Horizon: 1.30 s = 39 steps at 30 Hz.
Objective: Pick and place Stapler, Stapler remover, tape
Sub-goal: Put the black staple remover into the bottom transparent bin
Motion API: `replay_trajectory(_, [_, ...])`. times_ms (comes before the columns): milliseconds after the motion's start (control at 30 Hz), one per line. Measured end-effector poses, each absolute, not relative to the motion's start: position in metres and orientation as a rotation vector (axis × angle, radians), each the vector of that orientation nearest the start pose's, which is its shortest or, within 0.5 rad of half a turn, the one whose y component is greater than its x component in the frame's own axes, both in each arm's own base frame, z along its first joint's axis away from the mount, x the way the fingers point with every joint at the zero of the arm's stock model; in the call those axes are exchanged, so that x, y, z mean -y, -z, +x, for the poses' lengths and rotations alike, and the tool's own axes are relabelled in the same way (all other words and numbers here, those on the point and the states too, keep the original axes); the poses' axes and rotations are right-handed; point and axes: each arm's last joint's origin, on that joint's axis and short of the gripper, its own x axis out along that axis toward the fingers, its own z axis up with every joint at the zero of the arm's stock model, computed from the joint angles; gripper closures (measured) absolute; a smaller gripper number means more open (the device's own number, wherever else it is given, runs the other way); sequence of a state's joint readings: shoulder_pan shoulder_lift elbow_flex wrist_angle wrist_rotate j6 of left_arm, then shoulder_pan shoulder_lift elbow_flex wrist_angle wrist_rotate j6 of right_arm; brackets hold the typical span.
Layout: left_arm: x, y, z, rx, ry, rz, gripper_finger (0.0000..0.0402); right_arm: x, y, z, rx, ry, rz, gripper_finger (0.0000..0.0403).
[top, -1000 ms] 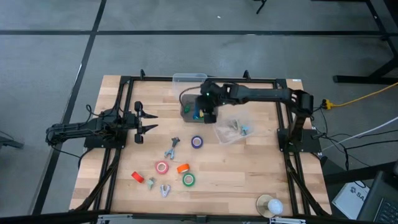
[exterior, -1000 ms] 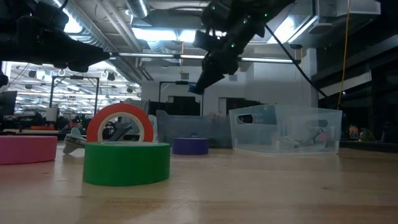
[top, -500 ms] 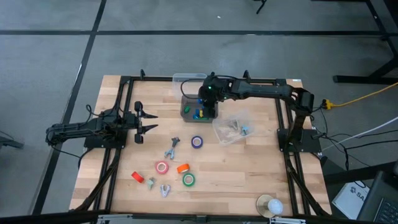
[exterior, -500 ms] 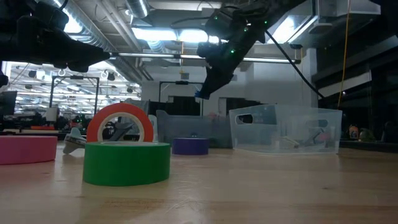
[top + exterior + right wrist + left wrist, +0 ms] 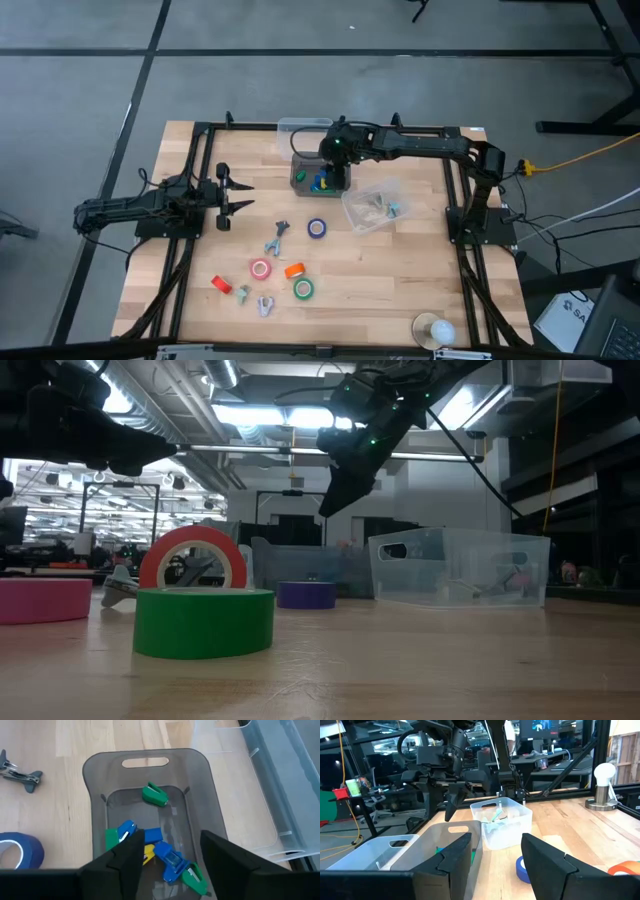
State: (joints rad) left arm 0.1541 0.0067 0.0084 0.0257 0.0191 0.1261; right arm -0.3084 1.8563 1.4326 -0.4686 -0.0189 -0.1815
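My right gripper hangs open above the smoky grey bin at mid-table and holds nothing. Inside the bin lie small staplers: a green one and blue ones. Tape rolls rest on the wood: blue, pink, orange, green and red. Stapler removers lie loose at the middle and near the front. My left gripper waits open at the table's left.
A clear bin holding stapler removers stands right of the grey bin. An empty clear bin sits behind it at the far edge. A white round lamp stands at the front right. The black frame rails border the table.
My right gripper has gone a little toward the table's far edge over the grey bin, rolled its wrist, and opened. The blue stapler that it held at its fingertips is no longer there; it has dropped into the bin.
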Motion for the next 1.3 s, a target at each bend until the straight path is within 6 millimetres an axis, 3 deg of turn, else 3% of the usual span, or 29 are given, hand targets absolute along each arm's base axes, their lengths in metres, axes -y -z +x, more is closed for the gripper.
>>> replay_trajectory(200, [-0.014, -0.168, 0.097, 0.018, -0.136, 0.128, 0.0233, 0.120, -0.235, 0.385, -0.893, 0.219, 0.066, 0.0190])
replay_trajectory(367, [-0.014, -0.168, 0.096, 0.019, -0.136, 0.128, 0.0233, 0.107, -0.235, 0.389, -0.890, 0.202, 0.082, 0.0189])
replay_trajectory(667, [-0.014, -0.168, 0.096, 0.019, -0.137, 0.128, 0.0233, 0.065, -0.237, 0.400, -0.863, 0.096, 0.021, 0.0188])
replay_trajectory(933, [-0.014, -0.168, 0.096, 0.019, -0.137, 0.128, 0.0233, 0.019, -0.237, 0.417, -0.750, -0.080, -0.215, 0.0188])
replay_trajectory(1067, [-0.014, -0.168, 0.097, 0.019, -0.137, 0.128, 0.0233, 0.004, -0.229, 0.428, -0.692, -0.121, -0.271, 0.0188])
replay_trajectory(1300, [-0.014, -0.168, 0.097, 0.011, -0.136, 0.128, 0.0233, -0.006, -0.194, 0.447, -0.668, -0.130, -0.251, 0.0188])
